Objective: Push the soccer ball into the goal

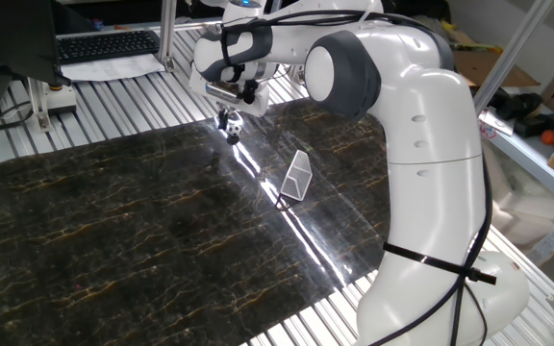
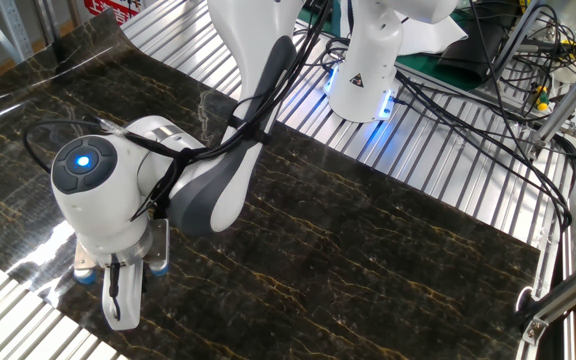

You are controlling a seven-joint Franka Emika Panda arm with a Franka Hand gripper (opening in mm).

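The soccer ball (image 1: 232,123), tiny and white with black patches, lies on the dark marbled mat near its far edge. My gripper (image 1: 227,118) points down right at the ball, its dark fingertips touching or just beside it. I cannot tell how wide the fingers stand. The goal (image 1: 298,176), a small white-framed wedge with pale mesh, sits on the mat nearer the camera and to the right of the ball, a few goal-widths away. In the other fixed view my wrist (image 2: 93,190) covers the fingertips, the ball and the goal.
The dark mat (image 1: 113,231) lies on a slatted metal table (image 1: 113,106). A keyboard (image 1: 109,44) sits beyond the mat's far edge. My own arm (image 1: 421,144) looms at the right. The robot base (image 2: 366,70) and cables (image 2: 488,90) fill the far side.
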